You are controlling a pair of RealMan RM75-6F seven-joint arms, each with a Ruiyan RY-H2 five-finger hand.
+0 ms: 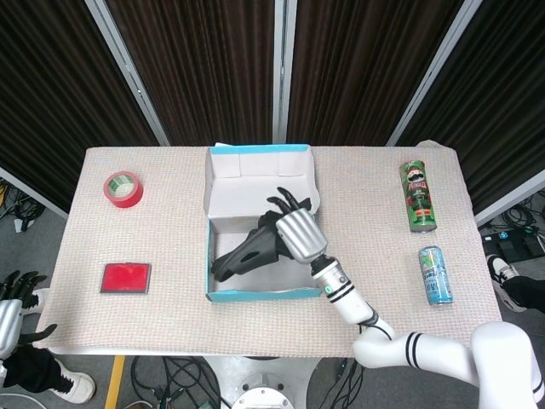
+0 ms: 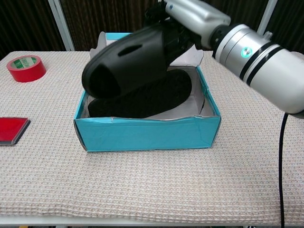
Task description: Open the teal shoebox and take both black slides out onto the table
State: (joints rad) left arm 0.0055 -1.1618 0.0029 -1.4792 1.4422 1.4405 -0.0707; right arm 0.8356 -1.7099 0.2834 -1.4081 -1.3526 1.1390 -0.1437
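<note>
The teal shoebox (image 1: 255, 295) (image 2: 147, 133) stands mid-table with its lid (image 1: 260, 177) folded back. My right hand (image 1: 300, 236) (image 2: 195, 13) grips one black slide (image 1: 245, 253) (image 2: 130, 61) by its heel end and holds it tilted above the box, toe pointing left and down. The second black slide (image 2: 154, 95) still lies inside the box beneath it; the head view hides most of it. My left hand (image 1: 12, 308) is beside the table's left front corner, fingers apart and holding nothing.
A red tape roll (image 1: 123, 188) (image 2: 26, 68) sits at the back left and a flat red pad (image 1: 126, 278) (image 2: 12, 129) at the front left. On the right lie a green crisps tube (image 1: 417, 196) (image 2: 284, 63) and a blue drink can (image 1: 435, 274).
</note>
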